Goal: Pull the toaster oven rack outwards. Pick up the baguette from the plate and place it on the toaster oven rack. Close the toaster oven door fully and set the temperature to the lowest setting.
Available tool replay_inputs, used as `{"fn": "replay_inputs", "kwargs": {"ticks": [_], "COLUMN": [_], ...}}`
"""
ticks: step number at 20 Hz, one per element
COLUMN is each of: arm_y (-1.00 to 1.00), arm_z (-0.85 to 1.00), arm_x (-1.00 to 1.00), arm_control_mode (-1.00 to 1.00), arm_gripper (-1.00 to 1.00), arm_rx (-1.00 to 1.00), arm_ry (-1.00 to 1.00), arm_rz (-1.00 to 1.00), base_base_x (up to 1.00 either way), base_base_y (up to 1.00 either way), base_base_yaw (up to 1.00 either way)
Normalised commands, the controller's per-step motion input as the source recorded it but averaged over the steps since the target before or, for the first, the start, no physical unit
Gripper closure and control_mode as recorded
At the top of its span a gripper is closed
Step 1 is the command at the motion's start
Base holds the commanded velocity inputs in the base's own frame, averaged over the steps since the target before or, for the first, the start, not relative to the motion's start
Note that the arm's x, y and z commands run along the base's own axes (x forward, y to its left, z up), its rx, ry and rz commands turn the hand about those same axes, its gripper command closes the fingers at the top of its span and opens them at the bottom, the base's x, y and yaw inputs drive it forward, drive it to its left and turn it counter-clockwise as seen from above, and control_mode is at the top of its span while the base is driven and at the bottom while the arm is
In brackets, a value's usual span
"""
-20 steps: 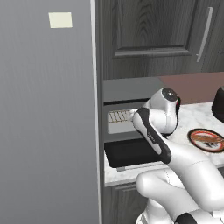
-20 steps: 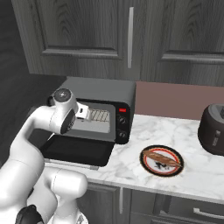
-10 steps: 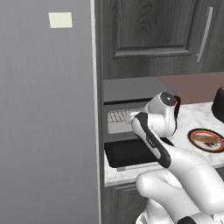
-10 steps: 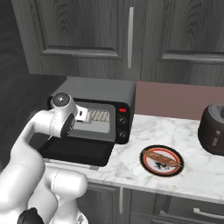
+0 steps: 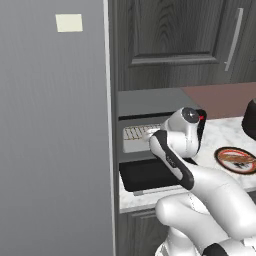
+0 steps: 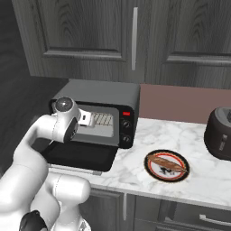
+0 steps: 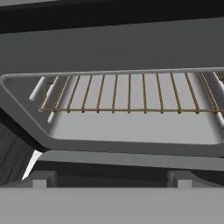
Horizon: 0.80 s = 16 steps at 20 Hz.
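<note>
I have the gripper [image 6: 86,121] lined up at the mouth of the toaster oven [image 6: 97,92], jaws spread wide. The toaster oven door [image 6: 79,155] lies folded down flat, and the toaster oven rack [image 7: 127,92] sits inside the cavity. I should ease in level, centre on the rack's front bar, then pinch and pull straight out. The baguette [image 6: 167,163] waits on the plate [image 6: 166,175], on the surface beside the oven.

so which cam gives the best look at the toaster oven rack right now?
Hand view: the toaster oven rack spans the frame head-on, every bar distinct, sitting inside the cavity. The left base view shows just a sliver of it past the arm. The right base view catches a small patch beside the wrist.
</note>
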Motion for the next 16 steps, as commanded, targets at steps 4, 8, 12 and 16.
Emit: {"fn": "replay_inputs", "kwargs": {"ticks": [4,8,12,16], "arm_y": [0.00,0.00,0.00,0.00], "arm_z": [0.00,0.00,0.00,0.00], "arm_x": [0.22,0.27,0.30,0.18], "arm_control_mode": [-1.00,-1.00,-1.00,-1.00], "arm_gripper": [-1.00,-1.00,-1.00,-1.00], "arm_rx": [0.00,0.00,0.00,0.00], "arm_ry": [0.00,0.00,0.00,0.00], "arm_rz": [0.00,0.00,0.00,0.00], "base_base_x": [0.00,0.00,0.00,0.00], "base_base_y": [0.00,0.00,0.00,0.00], "base_base_yaw": [0.00,0.00,0.00,0.00]}}
